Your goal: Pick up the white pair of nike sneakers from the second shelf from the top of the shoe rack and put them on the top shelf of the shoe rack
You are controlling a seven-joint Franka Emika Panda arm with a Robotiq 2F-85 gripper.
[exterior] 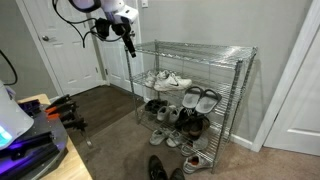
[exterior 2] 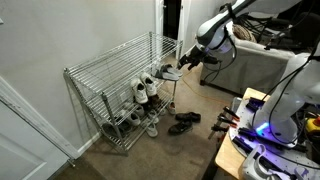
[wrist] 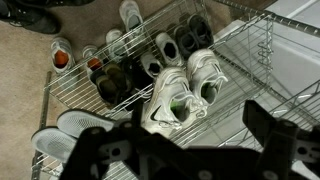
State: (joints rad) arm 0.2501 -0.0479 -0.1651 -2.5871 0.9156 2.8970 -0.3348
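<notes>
The white pair of nike sneakers (wrist: 183,92) stands side by side on the second shelf from the top (wrist: 235,85) of the chrome shoe rack (exterior: 245,95). The sneakers show in both exterior views (exterior: 165,80) (exterior 2: 166,72), near the middle of the shelf. The top shelf (exterior: 195,50) (exterior 2: 115,62) is bare. My gripper (wrist: 190,150) is open and empty. It hovers in front of the rack (exterior: 126,42) (exterior 2: 186,61), apart from the sneakers.
Grey-and-white slides (exterior: 201,98) (wrist: 70,125) lie further along the rack. Light and dark shoes (wrist: 175,42) fill the lower tiers. A dark pair (exterior: 157,168) (exterior 2: 183,123) lies on the floor in front. A door (exterior: 65,45) stands behind the arm, and a table with gear (exterior: 35,135) is nearby.
</notes>
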